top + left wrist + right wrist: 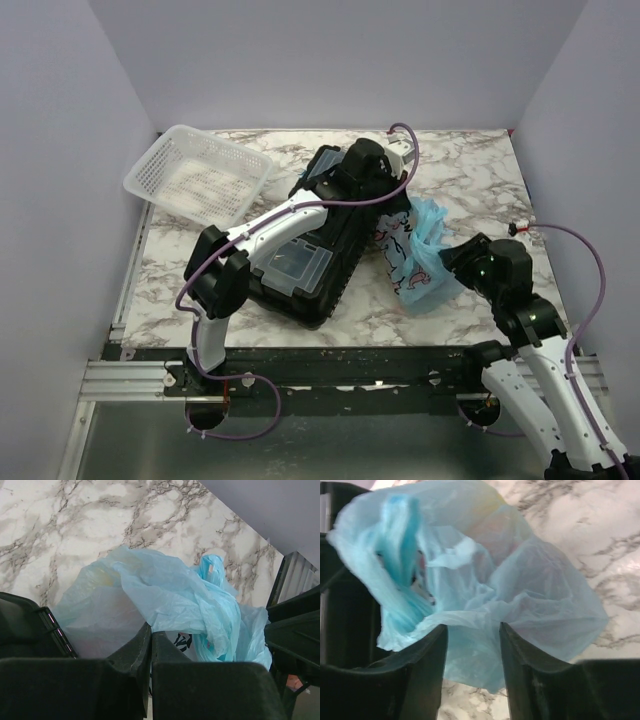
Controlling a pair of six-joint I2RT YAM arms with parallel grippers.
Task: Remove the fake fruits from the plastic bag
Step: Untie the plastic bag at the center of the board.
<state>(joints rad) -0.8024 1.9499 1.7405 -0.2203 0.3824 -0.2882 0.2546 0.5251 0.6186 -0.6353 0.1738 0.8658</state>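
The light-blue plastic bag (416, 265) hangs from my left gripper over the marble table, right of a black toolbox. My left gripper (393, 213) reaches over the toolbox to the bag's left top. In the left wrist view its jaws (151, 629) are closed together, pinching the bag's film (165, 590). My right gripper (449, 262) is at the bag's right side. In the right wrist view it is open (473, 627) with bag film (520, 580) between the fingers. The fake fruits are hidden inside the bag; only faint yellow and pink tints show through.
The black toolbox (305, 265) with a clear lid compartment sits mid-table under my left arm, touching the bag. A white mesh basket (195, 175) stands tilted at the back left. Walls close in the table on three sides.
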